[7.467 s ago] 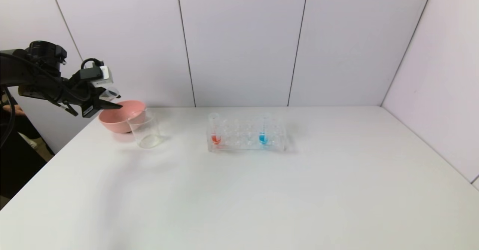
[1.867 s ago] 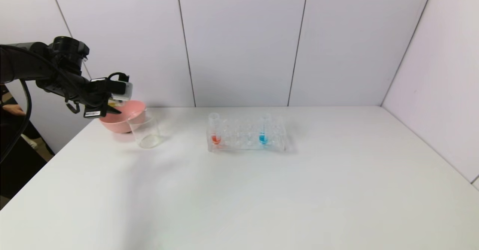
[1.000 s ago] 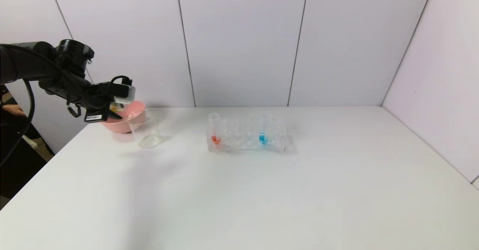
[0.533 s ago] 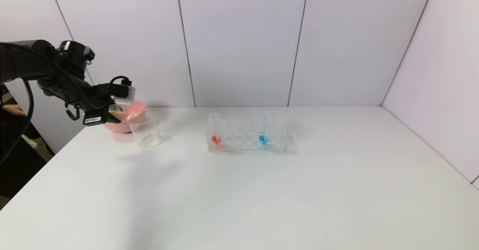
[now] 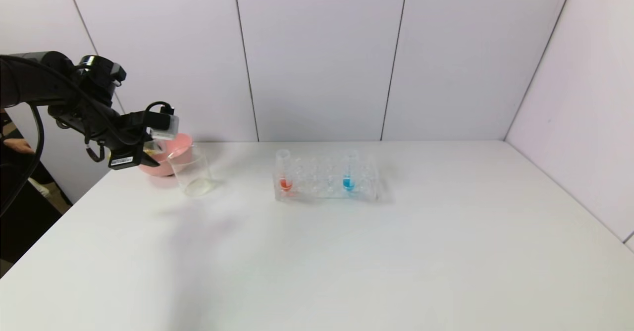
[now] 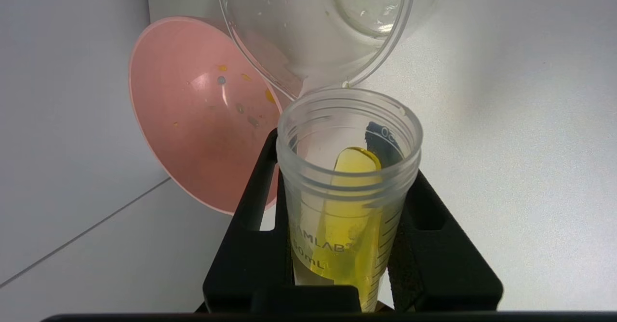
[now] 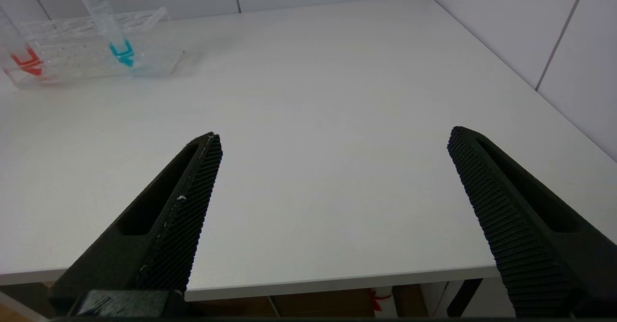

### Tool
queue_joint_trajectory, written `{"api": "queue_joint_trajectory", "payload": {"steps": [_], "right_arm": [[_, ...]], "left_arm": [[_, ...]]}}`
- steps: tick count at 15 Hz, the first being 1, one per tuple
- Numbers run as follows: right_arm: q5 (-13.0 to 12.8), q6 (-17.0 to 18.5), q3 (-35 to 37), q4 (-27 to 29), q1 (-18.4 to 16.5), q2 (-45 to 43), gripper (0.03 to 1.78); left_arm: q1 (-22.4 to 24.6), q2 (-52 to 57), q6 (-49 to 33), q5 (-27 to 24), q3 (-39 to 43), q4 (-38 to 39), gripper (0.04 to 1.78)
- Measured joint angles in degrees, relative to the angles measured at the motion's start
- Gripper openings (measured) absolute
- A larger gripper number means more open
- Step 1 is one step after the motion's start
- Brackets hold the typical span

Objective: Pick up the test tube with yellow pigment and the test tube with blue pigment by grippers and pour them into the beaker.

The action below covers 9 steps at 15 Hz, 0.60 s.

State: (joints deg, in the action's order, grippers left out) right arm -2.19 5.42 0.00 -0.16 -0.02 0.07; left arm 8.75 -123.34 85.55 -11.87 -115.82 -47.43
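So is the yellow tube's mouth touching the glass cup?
Cannot tell. In the left wrist view the test tube with yellow pigment has its rim meeting the beaker lip, but overlap could hide a gap.

Count: 3 tubes total. 1 yellow tube (image 6: 349, 206) at the table's 10 o'clock corner, plus 2 in the rack (image 5: 327, 192) just past centre toward 12: red tube (image 5: 285, 172) and blue tube (image 5: 349, 171). 1 rack, other slots probably empty, hard to tell through clear plastic. 1 beaker (image 5: 192, 171), 1 pink bowl (image 5: 166, 155), both around 10 o'clock. 2 grippers: left gripper (image 5: 141, 150), right gripper (image 7: 332, 167).
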Motion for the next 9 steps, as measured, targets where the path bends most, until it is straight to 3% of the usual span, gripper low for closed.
{"api": "queue_joint_trajectory", "payload": {"steps": [9], "right_arm": [[0.00,-0.02,0.00,0.02,0.02,0.00,1.71]], "left_arm": [[-0.71,0.28,-1.07,3.58,-0.02,-0.02,0.54]]}}
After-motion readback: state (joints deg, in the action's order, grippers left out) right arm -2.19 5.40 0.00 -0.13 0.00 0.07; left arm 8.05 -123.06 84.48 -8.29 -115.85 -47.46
